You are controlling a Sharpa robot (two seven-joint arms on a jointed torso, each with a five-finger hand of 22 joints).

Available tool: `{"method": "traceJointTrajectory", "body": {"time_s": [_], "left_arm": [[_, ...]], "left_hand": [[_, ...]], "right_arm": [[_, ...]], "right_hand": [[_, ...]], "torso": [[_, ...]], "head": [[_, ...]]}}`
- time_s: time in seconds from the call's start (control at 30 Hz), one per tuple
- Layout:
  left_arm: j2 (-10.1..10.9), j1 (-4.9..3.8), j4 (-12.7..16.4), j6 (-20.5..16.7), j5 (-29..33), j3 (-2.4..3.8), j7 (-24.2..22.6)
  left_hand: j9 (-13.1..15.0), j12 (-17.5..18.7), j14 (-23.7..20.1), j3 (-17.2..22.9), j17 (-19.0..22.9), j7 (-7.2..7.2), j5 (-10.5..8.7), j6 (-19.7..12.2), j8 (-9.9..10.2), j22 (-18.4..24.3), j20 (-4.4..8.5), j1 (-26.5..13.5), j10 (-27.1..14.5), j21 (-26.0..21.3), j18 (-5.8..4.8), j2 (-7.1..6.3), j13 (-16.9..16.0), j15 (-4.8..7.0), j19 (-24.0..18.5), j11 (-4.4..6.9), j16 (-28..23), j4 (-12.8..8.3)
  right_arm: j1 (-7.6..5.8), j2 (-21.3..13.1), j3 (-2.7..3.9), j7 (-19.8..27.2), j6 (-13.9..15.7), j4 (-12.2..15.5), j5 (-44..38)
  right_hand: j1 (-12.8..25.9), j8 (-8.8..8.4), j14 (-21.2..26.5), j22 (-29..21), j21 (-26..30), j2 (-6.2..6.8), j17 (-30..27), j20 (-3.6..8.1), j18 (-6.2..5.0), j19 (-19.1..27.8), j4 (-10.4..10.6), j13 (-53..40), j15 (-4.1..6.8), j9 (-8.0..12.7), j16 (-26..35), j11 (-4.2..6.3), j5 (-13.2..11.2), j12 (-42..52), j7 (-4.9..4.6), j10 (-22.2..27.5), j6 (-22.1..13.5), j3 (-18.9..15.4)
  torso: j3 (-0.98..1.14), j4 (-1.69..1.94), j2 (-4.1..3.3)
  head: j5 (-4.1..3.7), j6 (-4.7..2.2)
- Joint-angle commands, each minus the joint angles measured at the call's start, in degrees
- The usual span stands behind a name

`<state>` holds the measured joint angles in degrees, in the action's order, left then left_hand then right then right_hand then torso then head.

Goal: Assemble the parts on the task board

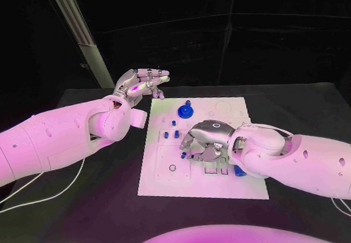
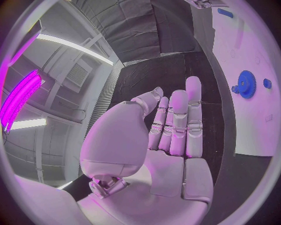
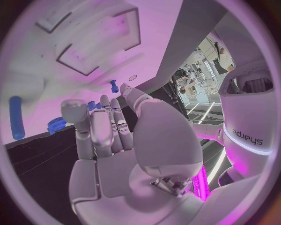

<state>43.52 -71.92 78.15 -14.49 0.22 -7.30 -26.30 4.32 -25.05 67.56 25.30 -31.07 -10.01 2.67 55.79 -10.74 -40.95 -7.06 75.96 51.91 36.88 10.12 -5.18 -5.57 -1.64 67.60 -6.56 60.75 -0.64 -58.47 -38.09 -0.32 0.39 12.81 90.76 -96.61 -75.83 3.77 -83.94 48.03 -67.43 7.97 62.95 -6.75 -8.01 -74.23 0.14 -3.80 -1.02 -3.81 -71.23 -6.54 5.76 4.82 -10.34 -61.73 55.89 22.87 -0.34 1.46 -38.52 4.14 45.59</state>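
The white task board (image 1: 224,109) lies in the middle of the black table. A blue gear (image 1: 186,110) stands near its far edge, with small blue pegs (image 1: 167,134) nearer its left side. My right hand (image 1: 206,142) hovers low over the board's middle, fingers pointing down beside a small blue part (image 1: 185,153). In the right wrist view its fingers (image 3: 96,129) are bent and its palm is bare. A blue cylinder (image 1: 239,170) lies by my right wrist. My left hand (image 1: 140,84) is raised off the board's far left corner, its palm (image 2: 170,173) flat and holding nothing.
A grey post (image 1: 88,43) rises behind my left hand. A white cable (image 1: 34,195) runs over the table under my left arm. The board has cut-out slots (image 3: 99,47), and bare black table (image 1: 109,217) lies in front of it and to its left.
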Motion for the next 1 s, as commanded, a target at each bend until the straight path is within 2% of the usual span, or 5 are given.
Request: {"method": "traceJointTrajectory", "body": {"time_s": [0.03, 0.53, 1.0], "left_arm": [[-0.04, -0.12, 0.02, 0.73, 0.17, 0.05, -0.21], [-0.14, -0.12, -0.06, 0.75, 0.17, 0.05, -0.14], [-0.12, -0.12, -0.07, 0.78, 0.17, 0.05, -0.02]], "left_hand": [[0.04, -0.17, -0.23, -0.37, 0.05, 0.08, 0.25, -0.5, -0.28, 0.09, -0.21, 0.45, -0.28, -0.37, 0.37, 0.2, 0.05, 0.02, -0.17, 0.02, -0.32, -0.02], [0.05, -0.27, -0.25, -0.4, 0.09, 0.08, 0.25, -0.52, -0.37, 0.14, -0.21, 0.6, -0.38, -0.42, 0.37, 0.25, 0.06, 0.02, -0.15, 0.02, -0.29, -0.1], [0.05, -0.27, -0.25, -0.4, 0.09, 0.08, 0.25, -0.52, -0.37, 0.14, -0.21, 0.6, -0.38, -0.42, 0.37, 0.25, 0.06, 0.02, -0.15, 0.02, -0.29, -0.1]], "right_arm": [[-0.07, 0.02, 0.02, -0.62, -1.44, 0.09, 0.3], [-0.07, 1.12, 0.01, -0.42, -3.53, -0.5, 0.28], [-0.07, 1.59, 0.0, 0.28, -2.74, -0.55, 0.97]], "right_hand": [[0.46, 0.04, -1.22, 0.17, -0.13, -0.24, 0.08, 0.01, 0.48, -0.23, 0.09, -0.1, -0.02, -0.08, -0.27, 0.16, 0.31, 0.47, 0.09, -0.47, -0.33, -0.39], [0.07, 0.03, -1.45, 1.56, -1.02, -1.18, 0.6, 0.38, 0.71, -0.98, 0.34, -0.23, 0.5, -0.11, -0.9, 0.85, 0.69, 1.68, 0.55, -3.26, -0.21, -1.19], [-0.27, 0.06, -1.55, 2.09, -1.39, -1.66, 0.79, 0.6, 0.81, -1.27, 0.44, -0.16, 0.75, -0.12, -1.16, 1.14, 0.98, 1.78, 0.71, -4.55, -0.2, -1.07]], "torso": [[-0.03, 0.05, -0.02], [-0.08, 0.05, -0.06], [-0.03, 0.0, -0.04]], "head": [[-0.09, -0.01], [-0.18, 0.08], [-0.28, 0.12]]}}
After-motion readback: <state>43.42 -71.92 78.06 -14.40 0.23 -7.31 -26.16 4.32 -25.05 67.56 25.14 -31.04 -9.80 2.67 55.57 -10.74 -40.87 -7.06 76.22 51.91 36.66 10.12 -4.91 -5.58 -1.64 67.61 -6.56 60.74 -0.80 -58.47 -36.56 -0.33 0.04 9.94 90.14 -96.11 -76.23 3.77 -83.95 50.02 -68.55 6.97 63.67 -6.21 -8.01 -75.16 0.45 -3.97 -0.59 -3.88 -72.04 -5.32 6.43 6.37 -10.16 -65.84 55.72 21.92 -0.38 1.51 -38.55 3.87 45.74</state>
